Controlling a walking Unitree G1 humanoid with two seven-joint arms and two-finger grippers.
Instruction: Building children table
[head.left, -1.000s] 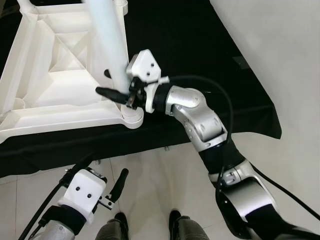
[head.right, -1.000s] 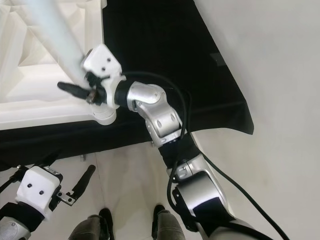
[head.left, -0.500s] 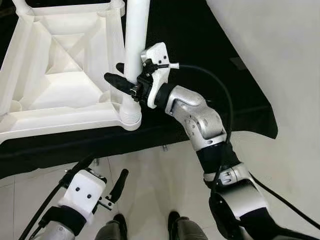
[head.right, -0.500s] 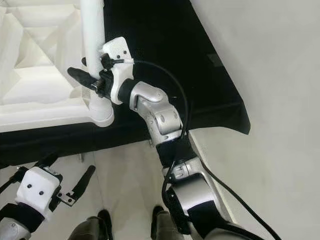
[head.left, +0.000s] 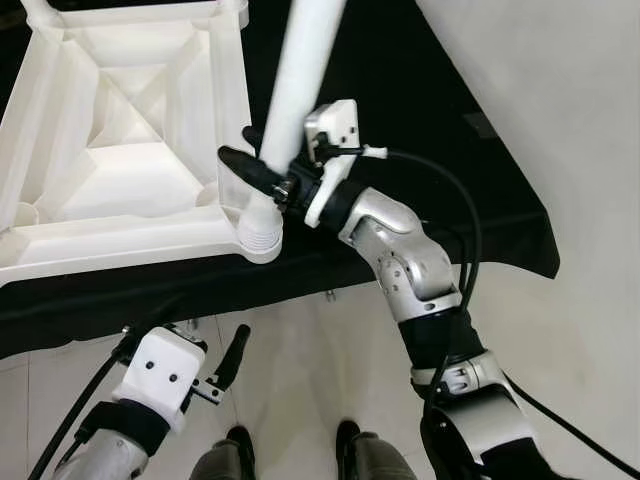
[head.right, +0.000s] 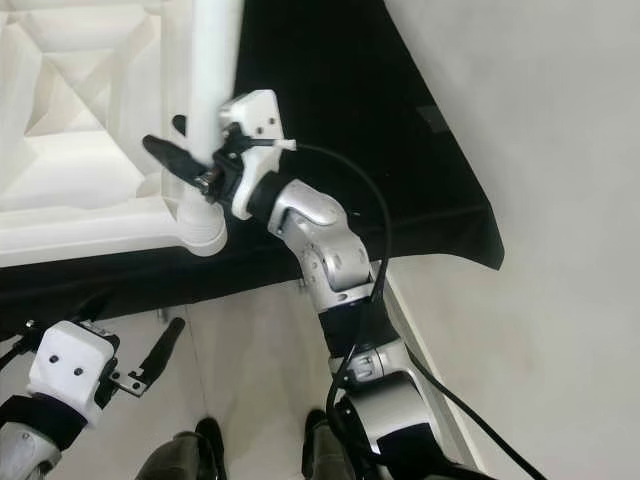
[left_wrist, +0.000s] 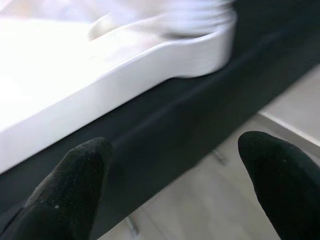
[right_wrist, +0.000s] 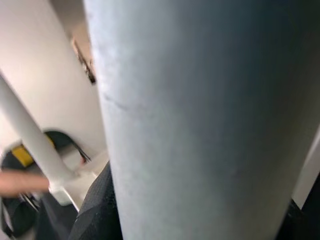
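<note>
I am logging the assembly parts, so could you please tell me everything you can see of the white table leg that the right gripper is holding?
The table leg is a plain white round tube, matte and plastic-looking. Its lower end sits in the ribbed round socket at the near corner of the upturned white tabletop, which lies on a black cloth. The leg leans, its top tilted to the robot's right and running beyond the frame. The right gripper clasps it just above the socket.

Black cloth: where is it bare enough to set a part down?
Free: the black cloth right of the tabletop, out to its edge. Crowded: the near corner, where the right gripper holds the leg in its socket.
</note>
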